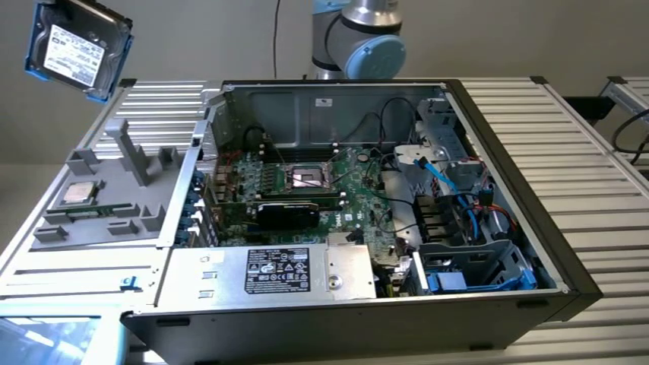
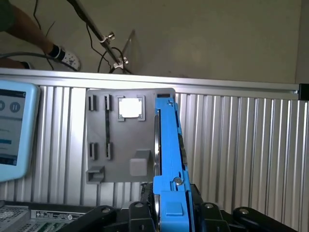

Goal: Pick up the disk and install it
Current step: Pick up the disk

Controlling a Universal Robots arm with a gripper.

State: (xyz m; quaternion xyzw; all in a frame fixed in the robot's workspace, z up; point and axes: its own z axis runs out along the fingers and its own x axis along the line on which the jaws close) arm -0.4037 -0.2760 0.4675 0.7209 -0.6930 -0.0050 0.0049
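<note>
- My hand (image 2: 173, 215) grips the disk (image 2: 169, 145) edge-on, along its blue rim.
- If that thin hold slips, the disk falls onto the grey tray (image 2: 120, 140).

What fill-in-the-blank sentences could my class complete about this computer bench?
1. The disk has a ____ plastic frame.
2. The gripper holds the disk up in the ____.
3. The chip lies on a ____ tray.
4. The case is ____, so its motherboard shows.

Missing words: blue; air; grey; open.
</note>
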